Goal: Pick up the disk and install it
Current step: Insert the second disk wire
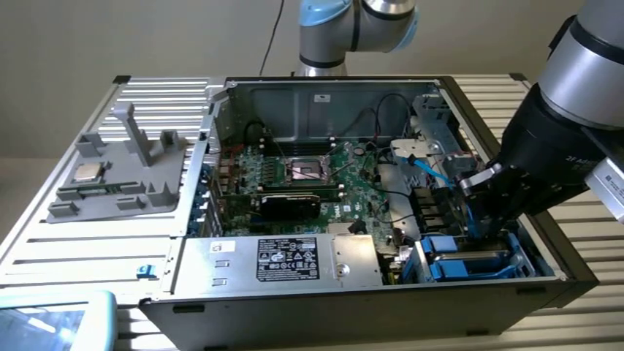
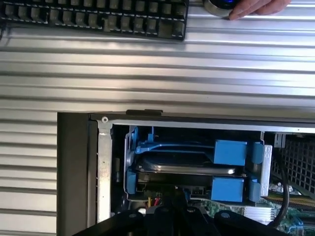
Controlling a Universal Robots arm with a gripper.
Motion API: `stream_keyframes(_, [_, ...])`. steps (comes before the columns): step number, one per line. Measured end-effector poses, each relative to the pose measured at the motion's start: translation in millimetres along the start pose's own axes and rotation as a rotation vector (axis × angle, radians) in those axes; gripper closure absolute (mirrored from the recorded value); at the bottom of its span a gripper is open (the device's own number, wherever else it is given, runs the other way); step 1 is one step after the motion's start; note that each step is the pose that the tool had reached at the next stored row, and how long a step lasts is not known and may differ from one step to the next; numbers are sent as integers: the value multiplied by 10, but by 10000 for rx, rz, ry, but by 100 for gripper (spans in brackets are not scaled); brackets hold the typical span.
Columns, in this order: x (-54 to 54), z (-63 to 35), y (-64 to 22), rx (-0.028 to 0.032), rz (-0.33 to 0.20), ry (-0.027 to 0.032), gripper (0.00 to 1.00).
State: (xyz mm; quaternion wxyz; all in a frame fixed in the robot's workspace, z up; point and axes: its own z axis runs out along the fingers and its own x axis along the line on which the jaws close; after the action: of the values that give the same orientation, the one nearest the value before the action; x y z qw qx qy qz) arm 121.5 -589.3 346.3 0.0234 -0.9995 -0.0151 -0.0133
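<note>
Plain beige wall [image 1: 146,36] behind ribbed metal table [image 1: 88,241].

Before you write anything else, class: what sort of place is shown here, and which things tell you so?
Probably a robotics lab bench for computer assembly: an open computer case with its motherboard exposed lies on a slatted metal table, and a robot arm reaches into its blue drive bay.
</note>
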Motion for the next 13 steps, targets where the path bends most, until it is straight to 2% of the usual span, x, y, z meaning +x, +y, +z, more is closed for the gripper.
stream_keyframes(8, [44, -365, -65, -32, -2, -2, 89])
stream_keyframes(10, [48, -403, -72, -46, -1, -2, 89])
stream_keyframes(13, [51, -403, -72, -45, -1, -4, 89])
